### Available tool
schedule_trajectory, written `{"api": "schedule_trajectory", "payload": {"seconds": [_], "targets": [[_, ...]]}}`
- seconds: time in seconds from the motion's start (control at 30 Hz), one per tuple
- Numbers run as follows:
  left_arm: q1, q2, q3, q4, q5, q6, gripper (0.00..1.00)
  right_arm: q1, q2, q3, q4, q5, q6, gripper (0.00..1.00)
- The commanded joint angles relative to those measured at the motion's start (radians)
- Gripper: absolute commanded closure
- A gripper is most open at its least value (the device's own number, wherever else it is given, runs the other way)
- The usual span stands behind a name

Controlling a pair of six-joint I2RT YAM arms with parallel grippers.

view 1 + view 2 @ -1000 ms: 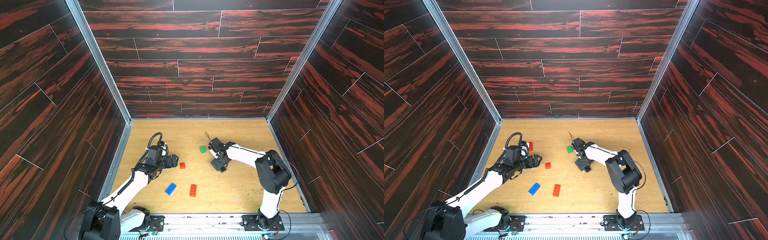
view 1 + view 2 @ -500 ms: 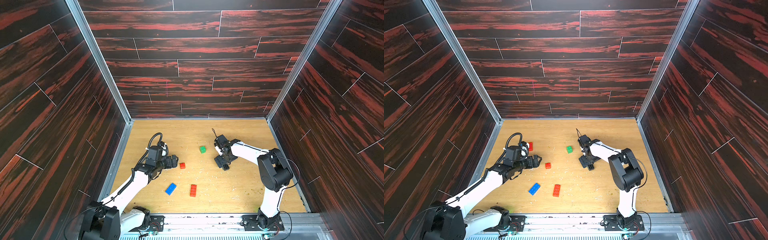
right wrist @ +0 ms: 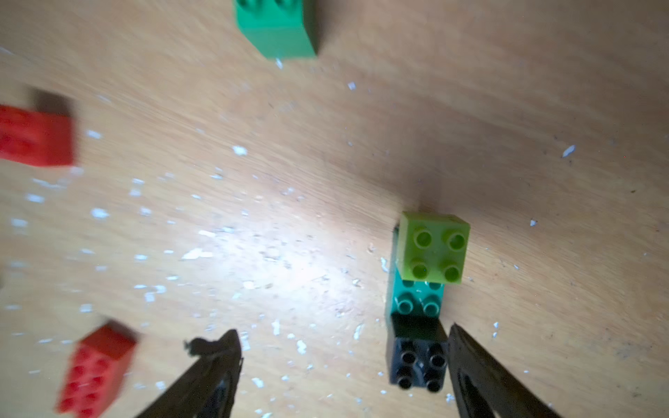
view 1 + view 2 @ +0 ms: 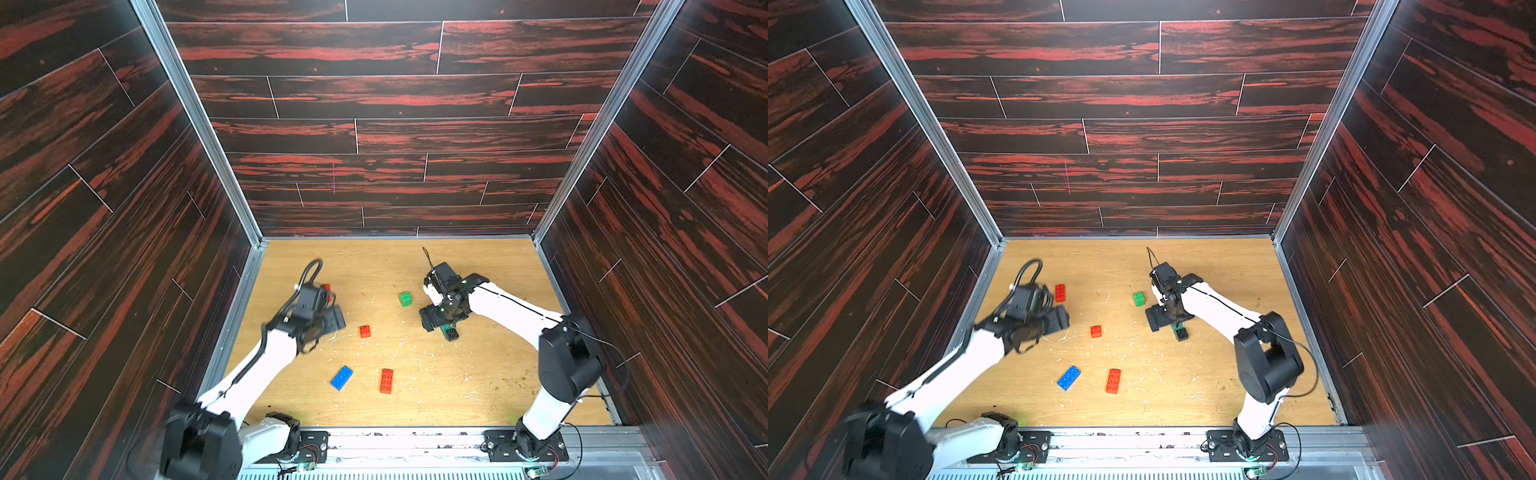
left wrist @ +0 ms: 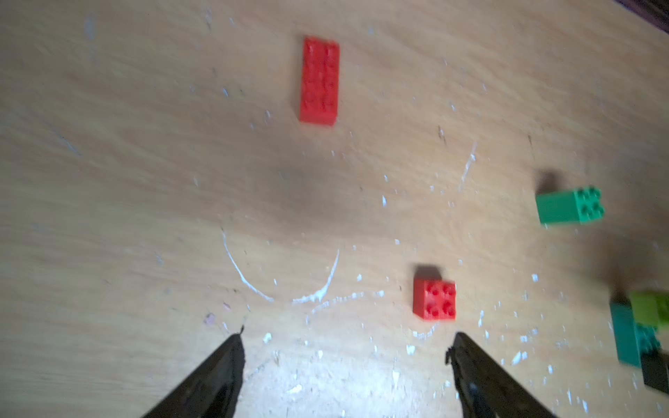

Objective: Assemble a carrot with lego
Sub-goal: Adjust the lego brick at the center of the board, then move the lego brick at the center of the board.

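Left claw (image 5: 345,340) and right claw (image 3: 344,336) hang released over the tabletop (image 4: 457,386), fingers spread wide, with nothing gripped in either. Dark wood-grain walls (image 4: 395,95) box in the pale, scuffed tabletop on three sides. The white left arm (image 4: 266,365) and right arm (image 4: 511,309) reach in from the front rail, each claw pointing down at the wood.

The carrot (image 4: 451,332) amounts to one joined piece, lying directly under the right claw: a teal bar (image 3: 416,302) with a lime brick (image 3: 434,249) on the end farther from the claw and a black brick (image 3: 416,358) on the nearer end. The black brick sits below the raised right claw, only lining up beside one fingertip in the wrist view. In both top views the piece pokes out from beneath the right claw toward the front rail.

The other bricks lie loose. One long red brick (image 4: 1060,292) rests just beyond the left claw, toward the back wall, half hidden by the wrist in a top view. A second long red brick (image 4: 386,380) lies well apart from both claws, nearer the front rail, with the blue brick (image 4: 342,377) near it on the left claw's side, not touching. The green brick (image 4: 405,299) stands near the right claw, on the side facing the left claw. The small red brick (image 4: 365,331) lies between the claws, closer to the left one, just off a fingertip.
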Motion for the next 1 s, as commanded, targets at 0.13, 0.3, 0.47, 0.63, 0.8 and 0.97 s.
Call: {"api": "schedule_trajectory", "payload": {"seconds": [0.13,0.3,0.47,0.63,0.8,0.97], "targets": [[0.106,0.276,0.257,-0.145,0.023,0.117,0.13,0.004,-0.063,0.0,-0.035,-0.068,0.071,0.1],[0.128,0.433,0.41,-0.176,0.053,0.179,0.16,0.002,-0.069,-0.008,-0.024,-0.082,0.078,0.1],[0.13,0.518,0.476,-0.164,0.083,0.194,0.19,-0.009,0.006,0.048,0.035,-0.115,0.067,0.1],[0.134,0.545,0.488,-0.149,0.097,0.196,0.2,-0.013,0.132,0.191,0.048,-0.119,0.043,0.11],[0.14,0.557,0.484,-0.13,0.121,0.191,0.2,-0.017,0.277,0.36,0.011,-0.115,0.011,0.13],[0.144,0.544,0.46,-0.093,0.168,0.182,0.21,-0.018,0.411,0.5,-0.04,-0.102,-0.018,0.16]]}}
